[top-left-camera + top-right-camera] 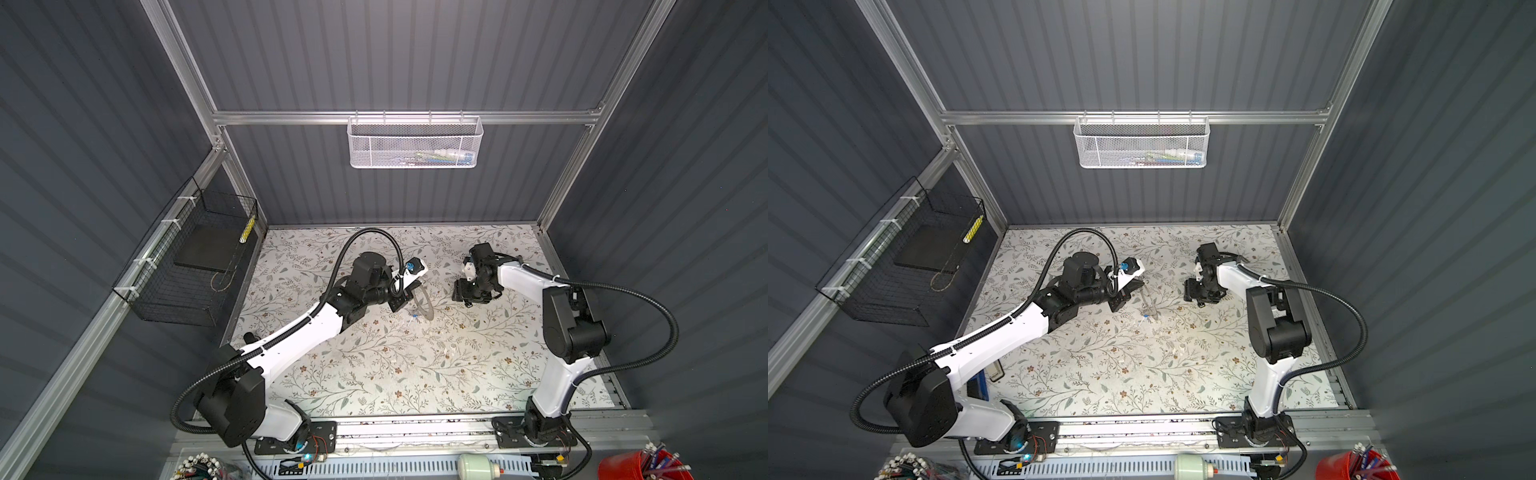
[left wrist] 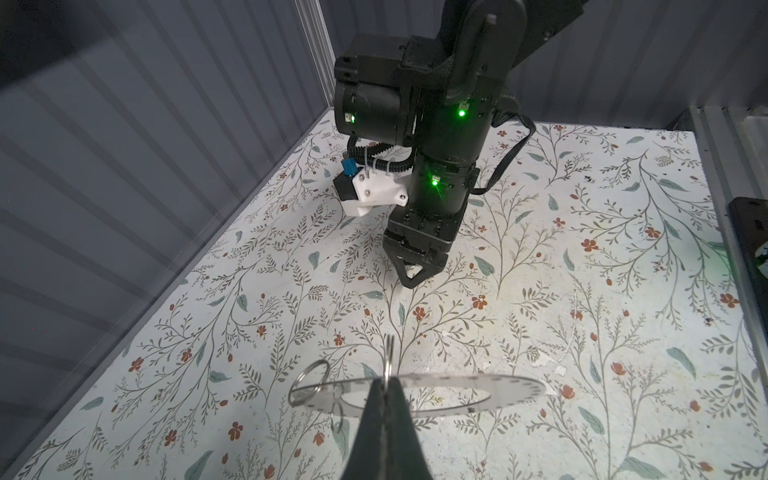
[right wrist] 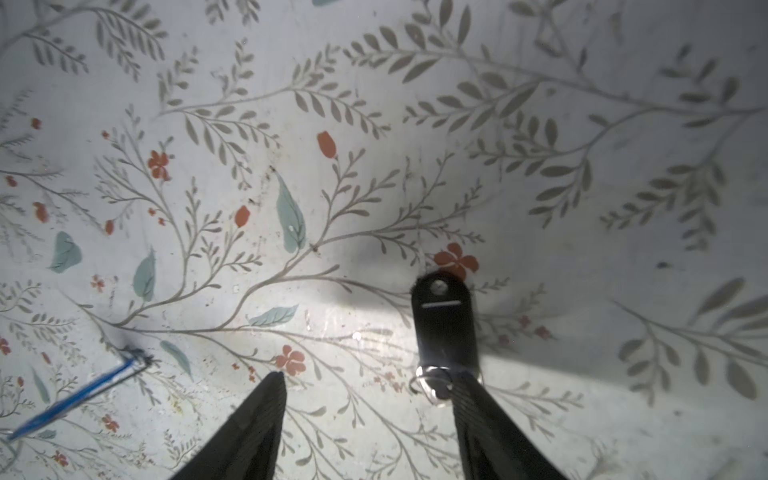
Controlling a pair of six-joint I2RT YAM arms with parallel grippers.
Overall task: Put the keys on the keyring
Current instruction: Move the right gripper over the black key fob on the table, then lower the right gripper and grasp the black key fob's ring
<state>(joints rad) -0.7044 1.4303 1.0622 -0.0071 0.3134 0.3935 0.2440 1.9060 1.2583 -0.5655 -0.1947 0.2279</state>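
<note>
Keyring (image 2: pixel 388 359): thin metal split ring, seen edge-on, pinched at the very tips of the left arm's jaws.
Left gripper (image 2: pixel 386 384): jaws closed tight on the keyring, with nothing but the wire between them.
Right gripper (image 3: pixel 370 376): jaws parted wide with nothing gripped between them, hanging low over the table, to the right of the left gripper in both top views.
Keys: too small to pick out for certain in any view.
Black tag (image 3: pixel 444 324): flat on the table, its near end inside the gap of the right jaws. A small ring (image 3: pixel 432 382) at its end sits just beside one fingertip (image 3: pixel 469 395).
Open loop (image 2: pixel 478 388): part of the keyring, close behind the left jaws. A second ring (image 2: pixel 309 384) overlaps its edge.
Blue strip (image 3: pixel 75 395): lies on the table, well apart from the black tag.
Table (image 1: pixel 415 374): floral print, brightly lit.
</note>
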